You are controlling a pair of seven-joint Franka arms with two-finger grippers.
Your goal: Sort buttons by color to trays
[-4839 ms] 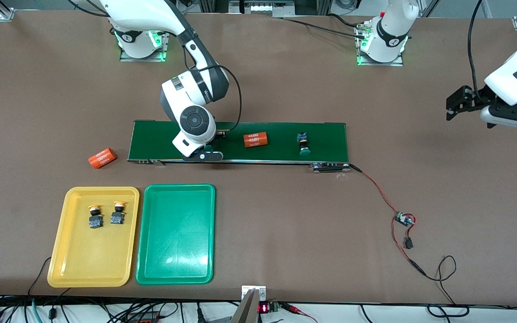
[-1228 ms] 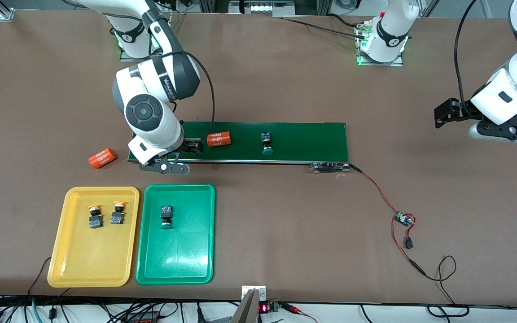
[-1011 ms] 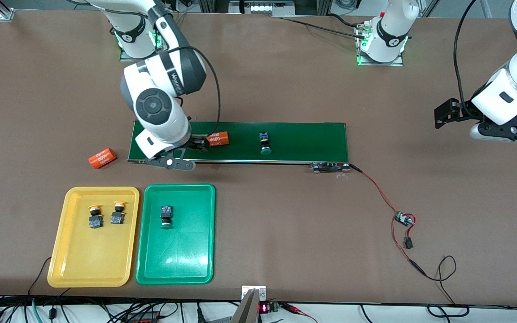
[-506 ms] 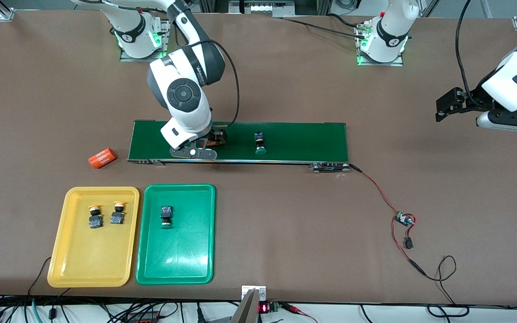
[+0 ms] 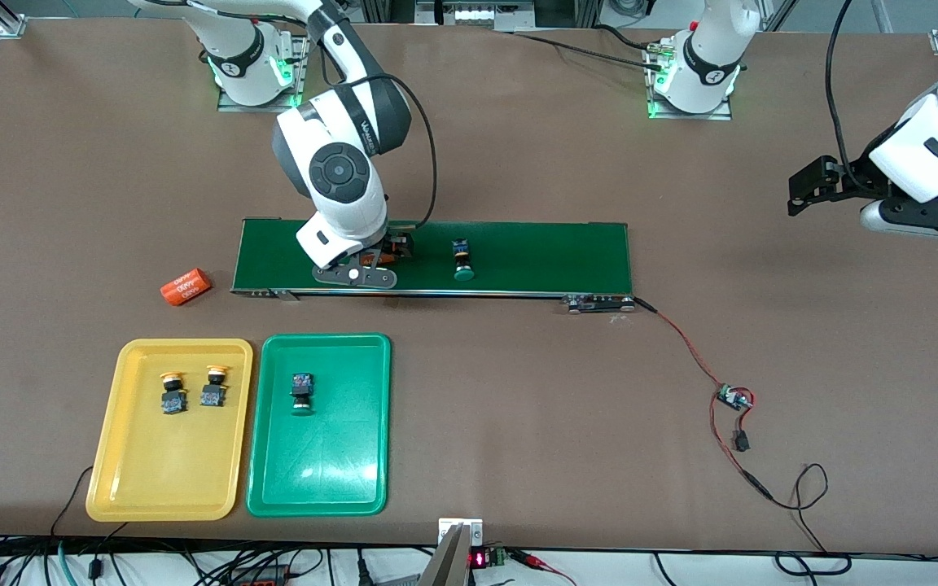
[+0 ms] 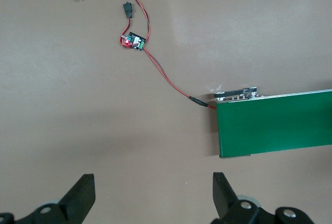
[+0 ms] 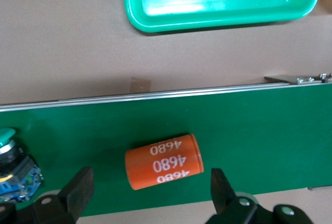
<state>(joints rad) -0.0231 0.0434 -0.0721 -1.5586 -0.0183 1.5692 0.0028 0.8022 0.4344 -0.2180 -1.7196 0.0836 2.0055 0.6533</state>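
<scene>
Brown surface (image 5: 518,146); my right pincer (image 7: 150,195) hangs released over the 4680 cylinder (image 7: 164,168) on the conveyor belt (image 5: 534,244). Beside it rides the green-capped button (image 5: 462,260), light and rigid; I'd pinch its blocky body. Left pincer (image 6: 153,195) waits released.

Two yellow-capped buttons (image 5: 173,392) lying side by side in the yellow tray (image 5: 123,472). One green-capped button (image 5: 300,394) lying in the green tray (image 5: 318,480). Another green-capped button (image 5: 461,260) lying on the dark green conveyor belt (image 5: 550,256).
</scene>
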